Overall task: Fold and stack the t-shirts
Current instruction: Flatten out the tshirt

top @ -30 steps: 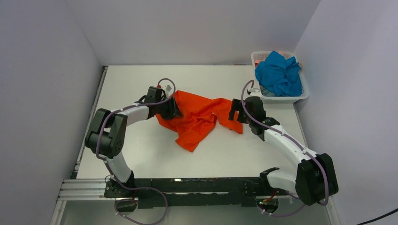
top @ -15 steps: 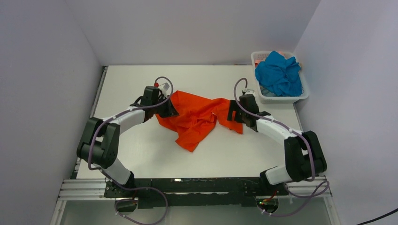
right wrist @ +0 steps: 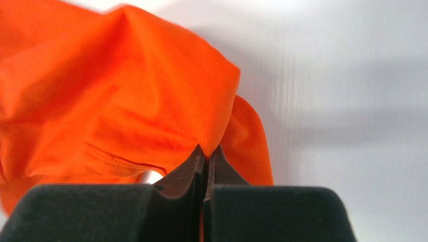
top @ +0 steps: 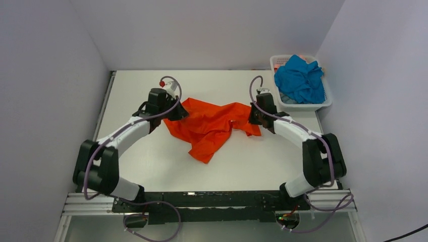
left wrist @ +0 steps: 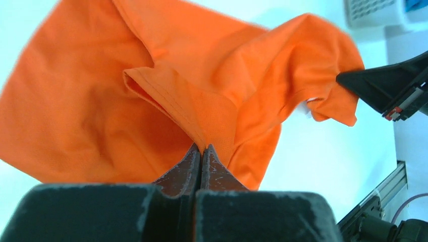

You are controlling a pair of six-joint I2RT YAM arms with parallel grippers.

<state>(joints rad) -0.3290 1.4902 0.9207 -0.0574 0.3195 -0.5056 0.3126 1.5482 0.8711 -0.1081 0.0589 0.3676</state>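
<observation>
The orange t-shirt (top: pixel 212 127) lies crumpled across the middle of the white table, stretched between both arms. My left gripper (top: pixel 177 112) is shut on its left edge; in the left wrist view the cloth (left wrist: pixel 166 91) runs pinched into my left gripper (left wrist: pixel 202 148). My right gripper (top: pixel 252 117) is shut on the shirt's right edge, and a fold of orange fabric (right wrist: pixel 151 101) is nipped in my right gripper (right wrist: pixel 207 150) in its wrist view. A teal blue t-shirt (top: pixel 299 79) sits bunched in the basket at the back right.
The white mesh basket (top: pixel 327 102) stands at the table's (top: pixel 151 166) far right corner against the wall. Grey walls close the table on the left, back and right. A black rail (top: pixel 212 199) runs along the near edge with the arm bases.
Both grippers closed on the orange t-shirt's edges and moved slightly toward the back of the table, the shirt still crumpled. The arms stretched out further.
</observation>
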